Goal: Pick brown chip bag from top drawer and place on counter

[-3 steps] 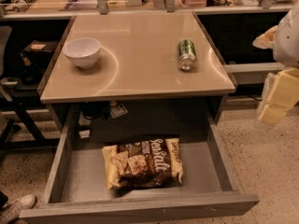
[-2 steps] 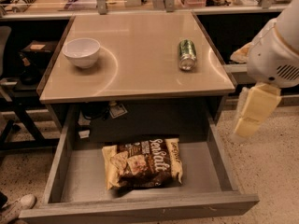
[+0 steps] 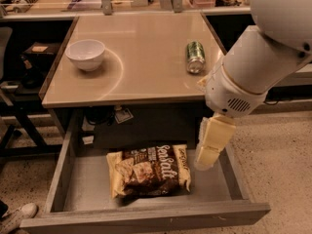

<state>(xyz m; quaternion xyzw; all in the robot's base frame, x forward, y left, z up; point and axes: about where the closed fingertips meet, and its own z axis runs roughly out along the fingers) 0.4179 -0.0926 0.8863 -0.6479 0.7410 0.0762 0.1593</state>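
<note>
The brown chip bag [image 3: 152, 170] lies flat on the bottom of the open top drawer [image 3: 146, 216], a little left of its middle, with its white "Sea Salt" script facing up. My gripper [image 3: 206, 158] hangs pointing down from the white arm [image 3: 253, 72] over the drawer's right part, just right of the bag and above it. It holds nothing that I can see. The glossy beige counter [image 3: 141, 67] lies above and behind the drawer.
A white bowl [image 3: 86, 54] stands on the counter's left side and a green drinks can [image 3: 195, 57] lies on its right side. A cluttered paler bench with metal posts [image 3: 105, 1] runs behind. A shoe [image 3: 17, 213] shows at the lower left on the speckled floor.
The arm has swung in from the right edge toward the left and down. The gripper now hangs over the drawer's right part beside the bag. The bag has not moved.
</note>
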